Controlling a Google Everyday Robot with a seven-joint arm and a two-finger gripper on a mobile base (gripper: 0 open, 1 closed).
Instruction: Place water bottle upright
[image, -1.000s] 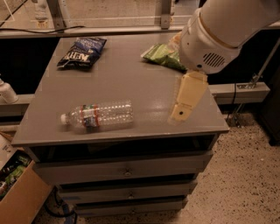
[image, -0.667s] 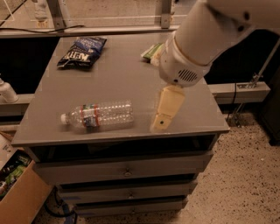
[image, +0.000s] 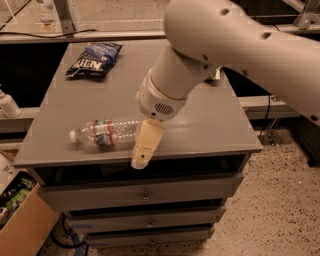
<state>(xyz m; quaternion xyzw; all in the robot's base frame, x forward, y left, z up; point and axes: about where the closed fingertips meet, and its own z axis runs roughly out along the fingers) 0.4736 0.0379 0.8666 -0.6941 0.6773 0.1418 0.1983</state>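
Note:
The water bottle (image: 107, 132) lies on its side near the front left of the grey table (image: 210, 125). Its white cap (image: 74, 135) points left and its red, white and blue-green label band sits close to the cap. My gripper (image: 142, 150) is cream-coloured and hangs from the big white arm (image: 200, 55). It sits right at the bottle's base end, reaching down over the table's front edge. It holds nothing that I can see.
A dark blue chip bag (image: 95, 59) lies at the table's back left. Drawers (image: 145, 192) sit under the tabletop. A cardboard box (image: 20, 210) stands on the floor at the lower left. A shelf rail (image: 270, 102) runs on the right.
The arm has swung left and toward the table's front, bringing the gripper from the right side up to the bottle's base end. The green bag at the back right is now hidden behind the arm.

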